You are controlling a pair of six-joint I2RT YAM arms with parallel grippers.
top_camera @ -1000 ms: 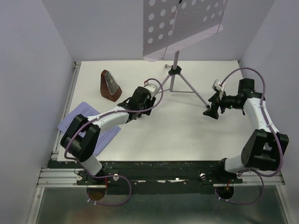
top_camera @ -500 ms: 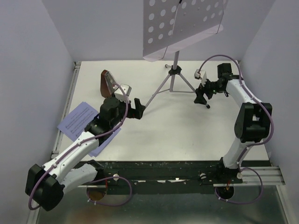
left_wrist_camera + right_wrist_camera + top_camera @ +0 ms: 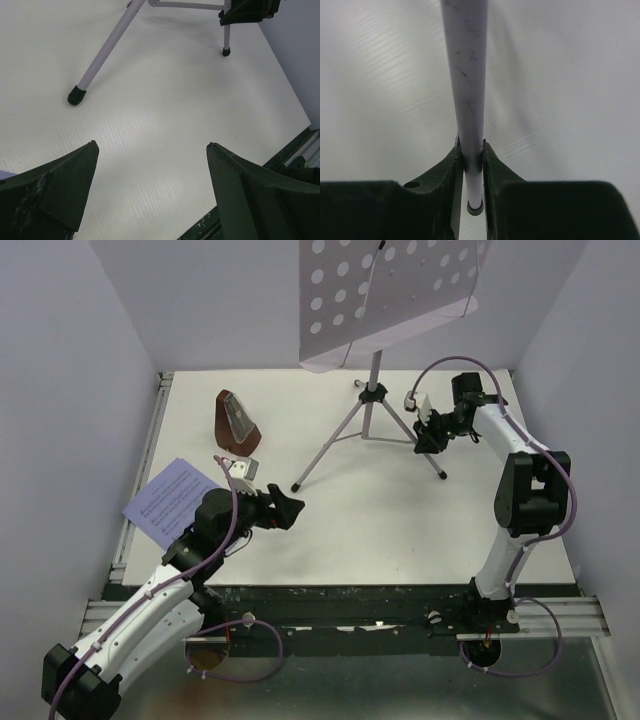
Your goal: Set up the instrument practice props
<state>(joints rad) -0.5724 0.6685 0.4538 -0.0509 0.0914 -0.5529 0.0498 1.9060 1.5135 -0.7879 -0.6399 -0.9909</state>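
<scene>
Lying pages (image 3: 165, 495): flat on the table (image 3: 380, 530) at its left edge, the near corner hidden by the left arm.
Metronome (image 3: 236, 424): upright behind the pages, toward the back left, well apart from both grippers.
Left gripper (image 3: 288, 510): jaws wide with nothing between them. It hovers over bare table, near the stand's front-left foot (image 3: 76, 95) but not touching it. The wrist view shows both fingers (image 3: 65, 190) clear of the foot.
Stand (image 3: 385, 290): upright at centre back on its thin tripod, with the lilac perforated desk tilted.
Right gripper (image 3: 432, 436): jaws narrow, pinched on the stand's right leg (image 3: 467, 75). One finger (image 3: 442, 175) presses each side of the tube, part-way down the leg.
</scene>
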